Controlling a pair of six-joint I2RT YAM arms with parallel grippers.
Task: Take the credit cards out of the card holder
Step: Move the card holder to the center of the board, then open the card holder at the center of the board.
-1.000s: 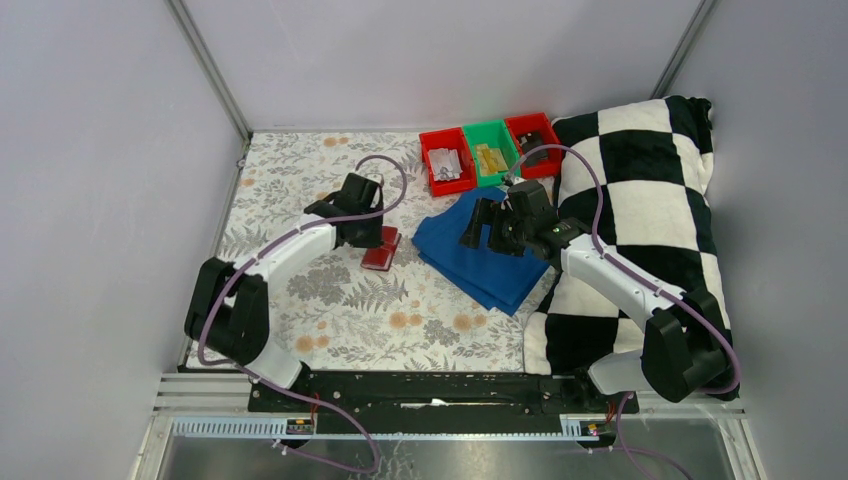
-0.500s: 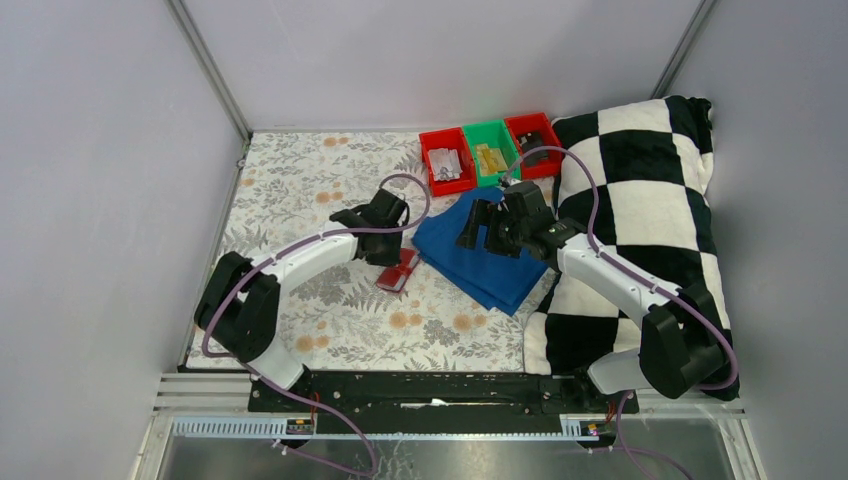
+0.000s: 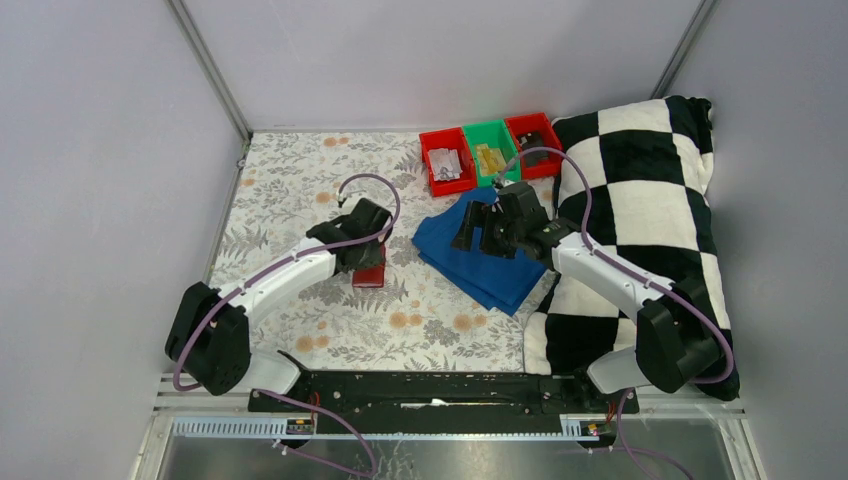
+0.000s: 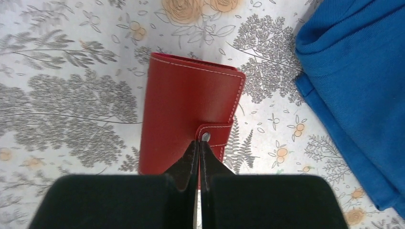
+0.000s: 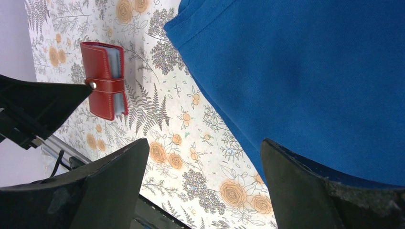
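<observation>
Left fingers (image 4: 187,164) pressed shut, tips at holder (image 4: 186,100) strap (image 4: 215,133); right fingers (image 5: 110,191) wide apart, empty, over cloth (image 5: 296,71).
Holder closed, flat on tabletop (image 4: 62,57).

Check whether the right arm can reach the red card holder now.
Probably yes: only some blue cloth and bare tablecloth lie between the open right gripper and the card holder, though the shut left gripper crowds its strap.

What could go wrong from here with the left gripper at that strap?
The left gripper is shut, tips at the strap tab of the closed card holder; pushing could slide the holder over the tablecloth instead of unsnapping it. Nothing pins it: the right gripper hangs open above the blue cloth, away from it.
</observation>
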